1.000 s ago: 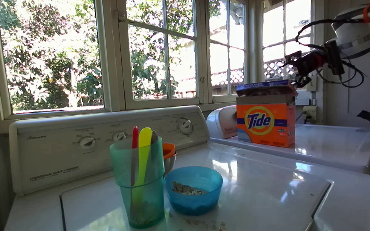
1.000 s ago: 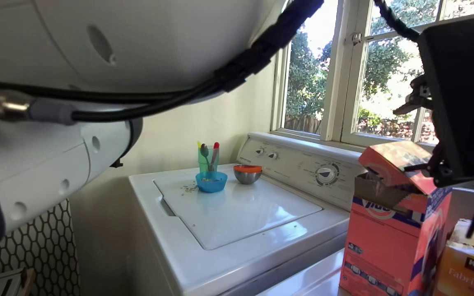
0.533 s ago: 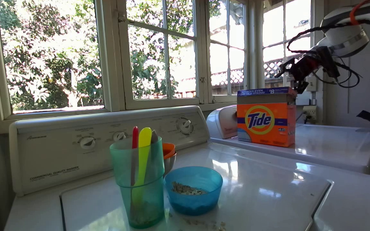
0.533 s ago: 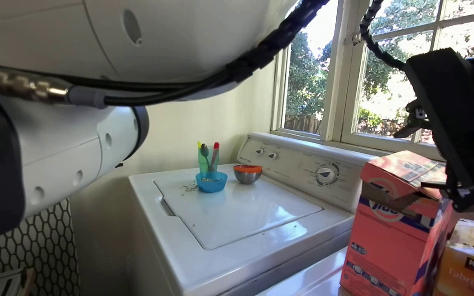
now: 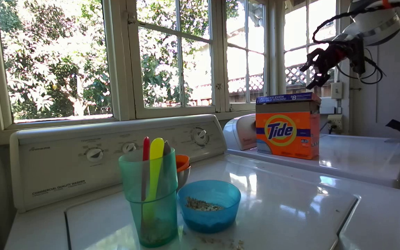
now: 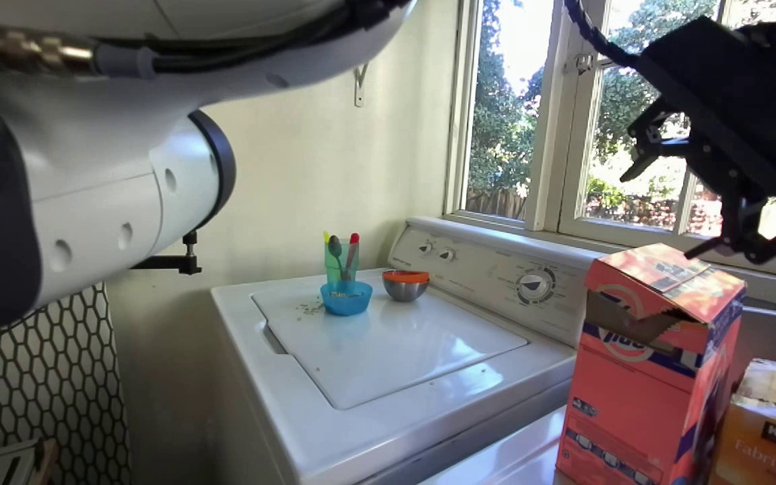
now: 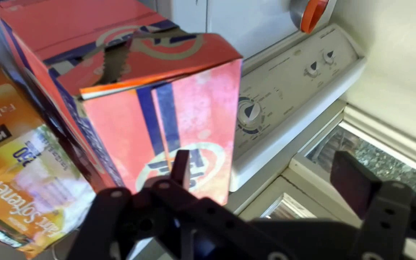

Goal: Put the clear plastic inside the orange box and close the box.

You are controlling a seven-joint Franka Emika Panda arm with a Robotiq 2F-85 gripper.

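wrist view: the gripper [image 7: 262, 162] had its fingers spread wide with nothing between them, above the orange box [image 5: 286, 133] and apart from it. in both exterior views it had just risen clear of the lid [image 6: 667, 276], which stayed down over the box without help; a second earlier that lid had sat raised and crooked with a fingertip near its edge, and half a second on it was down, the fingertip at it. that suggested the closing step was nearly or quite finished. the fit looked imperfect, though: in an exterior view a torn brown edge [image 6: 620, 322] showed beneath the lid's rim, so it was probably not seated all the way. the box stood upright on the white dryer [image 5: 359, 152]. the clear plastic could not be seen in any view; if it had gone in, it lay hidden under the lid, and that could not be confirmed. should another press be wanted, it would call for a gentle push straight down, since a sideways shove might tip the box or lift the lid.
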